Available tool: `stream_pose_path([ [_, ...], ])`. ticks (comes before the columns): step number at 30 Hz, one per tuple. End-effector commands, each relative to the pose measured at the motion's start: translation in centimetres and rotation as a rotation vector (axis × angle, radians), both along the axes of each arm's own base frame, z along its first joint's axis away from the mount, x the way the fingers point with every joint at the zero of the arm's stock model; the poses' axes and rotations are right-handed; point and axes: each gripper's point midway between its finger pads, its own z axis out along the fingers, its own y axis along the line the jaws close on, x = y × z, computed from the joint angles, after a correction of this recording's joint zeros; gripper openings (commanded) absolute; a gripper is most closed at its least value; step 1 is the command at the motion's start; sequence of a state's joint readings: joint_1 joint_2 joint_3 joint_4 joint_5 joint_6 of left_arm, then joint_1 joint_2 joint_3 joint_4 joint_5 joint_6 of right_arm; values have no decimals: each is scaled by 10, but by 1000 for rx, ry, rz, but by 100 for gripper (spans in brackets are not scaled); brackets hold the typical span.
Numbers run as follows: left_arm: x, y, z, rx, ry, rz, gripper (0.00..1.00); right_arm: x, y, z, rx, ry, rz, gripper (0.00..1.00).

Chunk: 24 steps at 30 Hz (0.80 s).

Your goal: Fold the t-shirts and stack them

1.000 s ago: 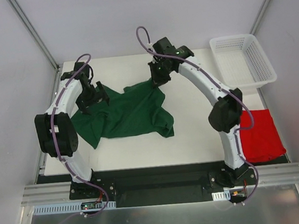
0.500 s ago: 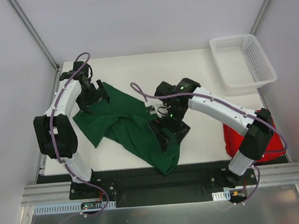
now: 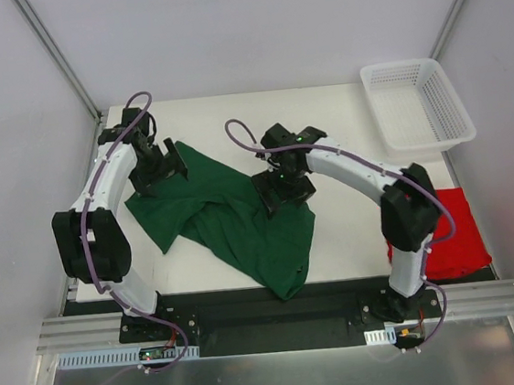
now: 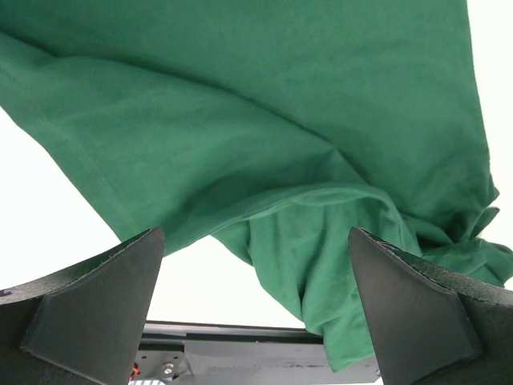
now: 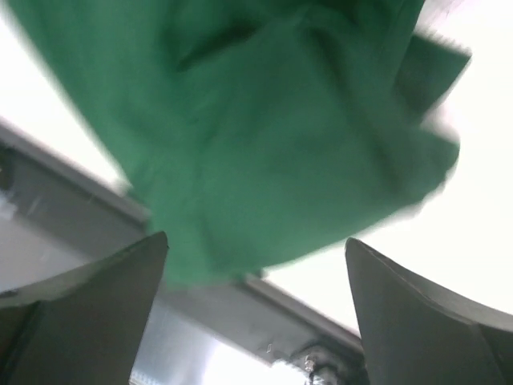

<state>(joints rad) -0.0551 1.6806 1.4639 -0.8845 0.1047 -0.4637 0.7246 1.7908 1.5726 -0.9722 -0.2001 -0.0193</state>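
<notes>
Left hand [image 4: 255, 241]: fingers [image 4: 96, 305] spread wide, nothing between them, hovering over the far-left corner of the green t-shirt [image 3: 232, 218]; whether a finger touches the cloth I can't tell. Right hand [image 5: 256, 249]: fingers [image 5: 417, 321] also spread, nothing pinched, sitting above the shirt's right-hand bunch near mid-counter; the wrist view is blurred, so contact is unclear. The green t-shirt lies unfolded and crumpled on the counter [image 3: 353, 228], running diagonally from the far left by the left hand down to the near edge, where its tip reaches the rim. Heavy wrinkles and an overlapping fold sit in the middle. The red t-shirt [image 3: 450, 232] is folded flat at the near right edge, well apart from the green one. The white basket [image 3: 418, 102] sits at the far right corner.
</notes>
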Motion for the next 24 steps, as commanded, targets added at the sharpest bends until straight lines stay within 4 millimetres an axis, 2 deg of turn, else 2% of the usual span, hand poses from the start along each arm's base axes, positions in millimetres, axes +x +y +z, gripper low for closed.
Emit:
stream_pose_path([
  [1,-10,-1,15,-15,-38,-5,99,46,3,-25,-60,-96,-48,96],
  [3,-12,0,17,-13,-47,-8,99,68,-2,-23,-84,-131,-82,96],
  [6,-14,0,18,-9,-48,-14,100,89,-11,-14,-100,-154,-126,96],
  [9,-13,0,17,-10,-48,-10,99,98,-17,-22,-123,-129,-130,96],
  [12,-14,-1,15,-17,-36,-9,99,94,-21,-31,-149,-83,-112,96],
  [16,-13,0,14,-11,-35,-7,99,74,-18,-45,-127,6,-84,96],
  [24,-11,0,11,-7,-26,-9,99,40,-3,-47,-83,89,0,96],
])
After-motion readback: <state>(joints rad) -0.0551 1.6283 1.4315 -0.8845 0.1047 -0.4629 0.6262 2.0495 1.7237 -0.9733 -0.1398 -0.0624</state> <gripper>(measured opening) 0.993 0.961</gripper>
